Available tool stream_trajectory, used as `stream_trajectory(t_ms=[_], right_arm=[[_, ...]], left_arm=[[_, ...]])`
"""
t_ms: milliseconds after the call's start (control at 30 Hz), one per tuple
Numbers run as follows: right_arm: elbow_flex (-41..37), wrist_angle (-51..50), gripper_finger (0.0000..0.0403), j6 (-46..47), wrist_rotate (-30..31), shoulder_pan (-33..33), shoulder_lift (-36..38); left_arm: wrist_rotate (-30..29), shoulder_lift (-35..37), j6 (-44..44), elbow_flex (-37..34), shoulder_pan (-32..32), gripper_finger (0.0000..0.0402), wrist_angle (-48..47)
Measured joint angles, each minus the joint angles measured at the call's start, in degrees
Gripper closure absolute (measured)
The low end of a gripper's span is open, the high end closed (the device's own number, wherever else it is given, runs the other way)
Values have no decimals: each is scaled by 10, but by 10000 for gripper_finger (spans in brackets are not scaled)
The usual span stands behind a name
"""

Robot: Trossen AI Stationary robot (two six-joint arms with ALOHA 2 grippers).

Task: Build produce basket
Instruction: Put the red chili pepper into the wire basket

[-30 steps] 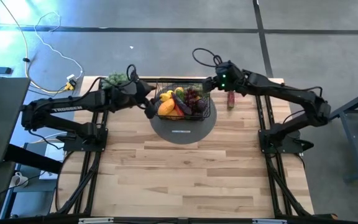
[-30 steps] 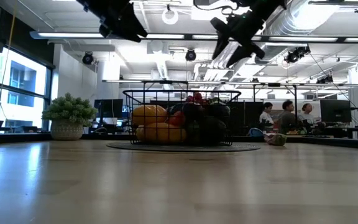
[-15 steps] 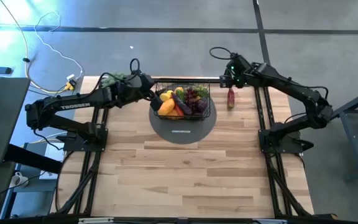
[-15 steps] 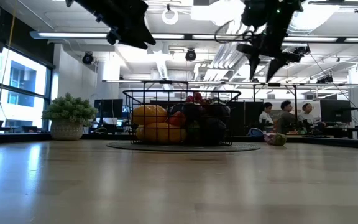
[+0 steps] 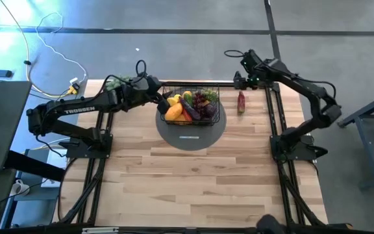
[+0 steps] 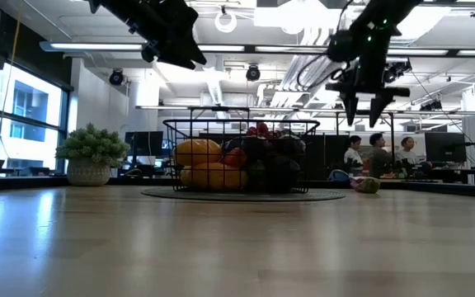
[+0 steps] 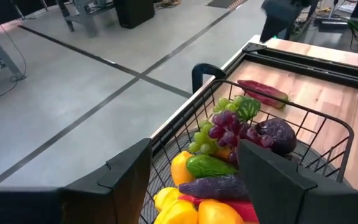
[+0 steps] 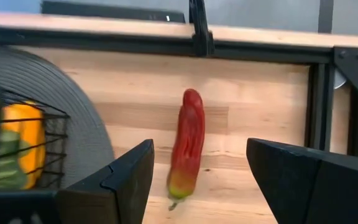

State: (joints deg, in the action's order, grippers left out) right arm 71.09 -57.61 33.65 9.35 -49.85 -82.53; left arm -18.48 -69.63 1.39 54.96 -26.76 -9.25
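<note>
1. One piece of produce is left outside the basket: a red chili pepper lies flat on the wooden table, to the right of the basket and clear of the grey round mat beneath it.
2. The right gripper is held above the table just beyond the pepper, fingers apart and empty; in its wrist view the pepper is framed between them.
3. For a good pick, the fingers would best be lowered astride the pepper's middle, across its narrow width, and closed only once they are low enough.
4. The left gripper is poised over the basket's left edge, fingers apart, nothing held.
5. The basket is seen heaped: lemons, a cucumber, purple grapes, green grapes, an eggplant and a dark plum.
6. A drop near the right side would be judged safest, given the pile.
</note>
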Motion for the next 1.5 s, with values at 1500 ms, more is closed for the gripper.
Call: stream_trajectory(t_ms=[1500], right_arm=[[0, 58, 261, -71, -59, -41, -277]], left_arm=[[11, 1, 13, 0, 0, 174, -5]])
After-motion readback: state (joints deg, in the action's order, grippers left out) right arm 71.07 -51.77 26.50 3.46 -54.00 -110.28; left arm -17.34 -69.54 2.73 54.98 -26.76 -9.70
